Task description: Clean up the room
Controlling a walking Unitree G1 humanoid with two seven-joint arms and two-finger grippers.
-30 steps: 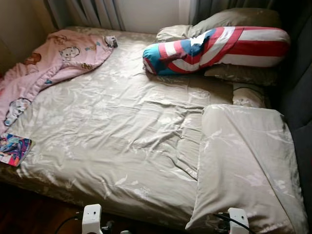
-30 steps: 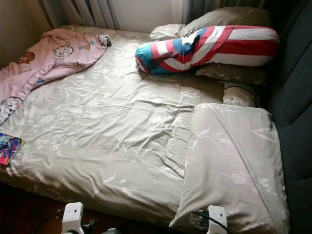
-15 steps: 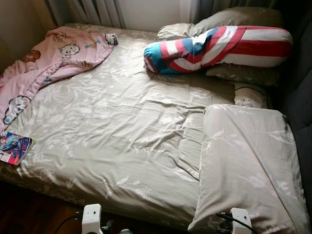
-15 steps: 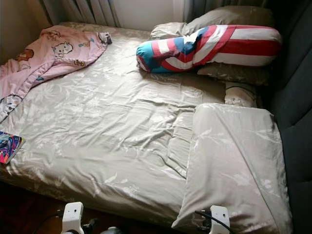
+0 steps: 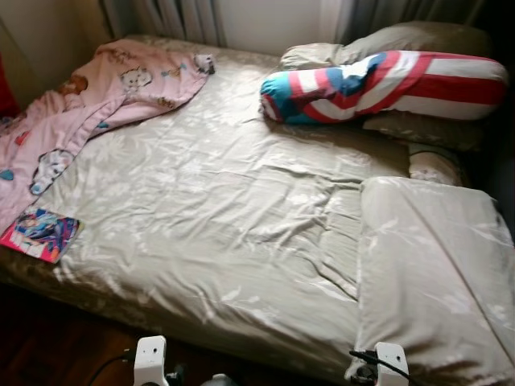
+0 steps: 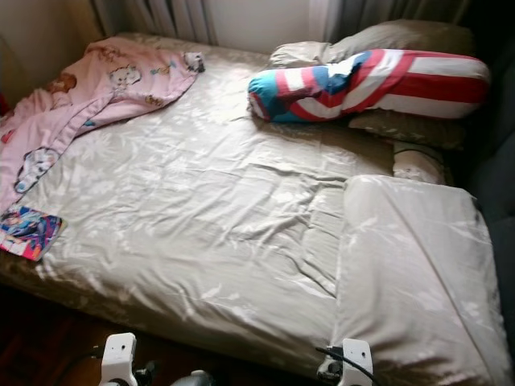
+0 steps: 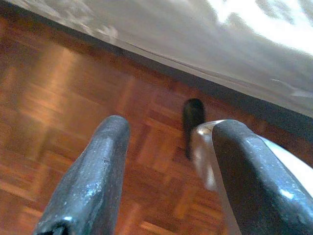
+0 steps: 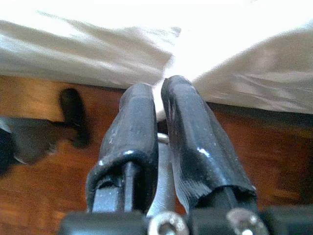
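The left hand (image 7: 164, 161), fingers apart, hangs over wooden floor (image 7: 58, 98), the bed (image 5: 225, 217) just beyond. The right hand (image 8: 161, 132), fingers together, empty, faces the bed edge. Eye views show a magazine (image 5: 40, 235) far left of the left hand.

Landmark: bed (image 5: 217, 217). Blanket (image 5: 88, 112) on bed's far-left part, running down left side. Book (image 5: 39, 235) on bed's near-left edge, just below blanket's end. Bolster (image 5: 386, 84) on bed's far-right part, lying across stacked pillows (image 5: 418, 40). Large pillow (image 5: 434, 273) on bed's near-right part. Curtains (image 5: 177, 16) behind bed. Wood floor (image 7: 73, 122) before bed's near edge.
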